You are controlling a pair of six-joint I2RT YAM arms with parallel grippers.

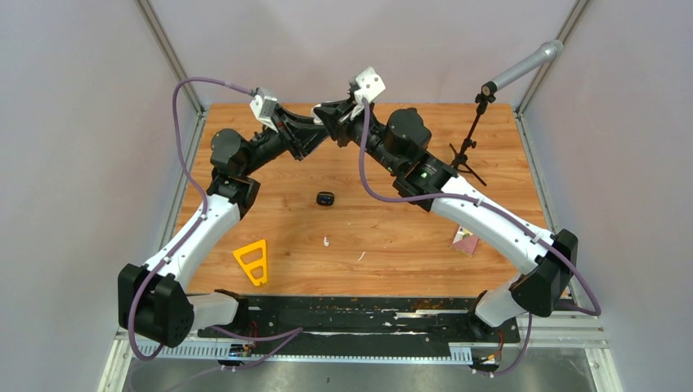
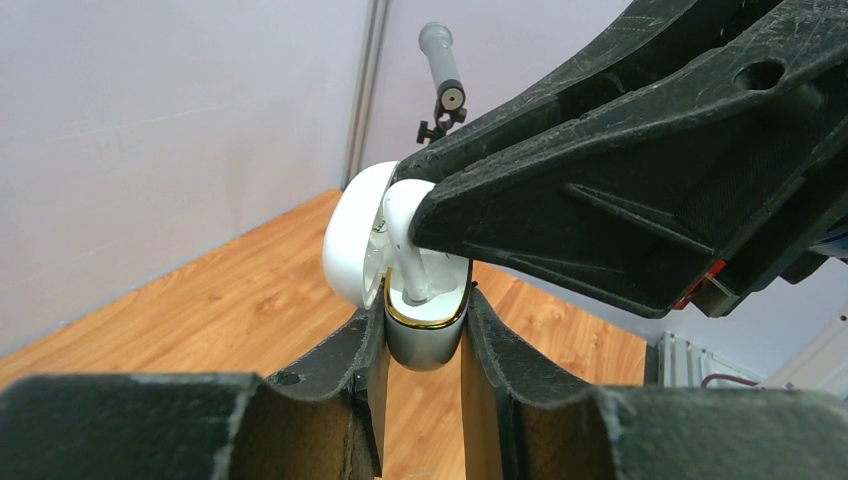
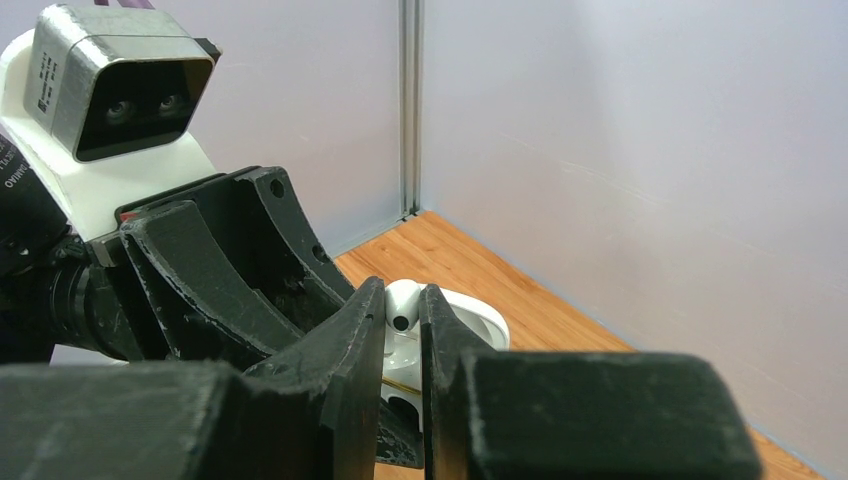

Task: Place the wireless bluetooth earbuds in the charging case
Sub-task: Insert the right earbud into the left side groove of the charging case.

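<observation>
My left gripper (image 2: 425, 312) is shut on a white charging case (image 2: 425, 345) with a gold rim, its lid (image 2: 352, 235) open, held above the table's far edge. My right gripper (image 3: 402, 322) is shut on a white earbud (image 3: 402, 303), also seen in the left wrist view (image 2: 402, 235). The earbud's stem reaches down into the case's socket. In the top view the two grippers meet tip to tip, left (image 1: 317, 132) and right (image 1: 333, 118). Another tiny white earbud (image 1: 326, 242) lies on the table. A black case (image 1: 325, 198) sits mid-table. No black earbuds show.
A thin white sliver (image 1: 360, 256) lies near the loose earbud. A yellow triangular piece (image 1: 252, 262) lies front left. A microphone stand (image 1: 470, 147) stands back right. A small pinkish object (image 1: 466, 239) lies under the right arm. Walls close in the back and sides.
</observation>
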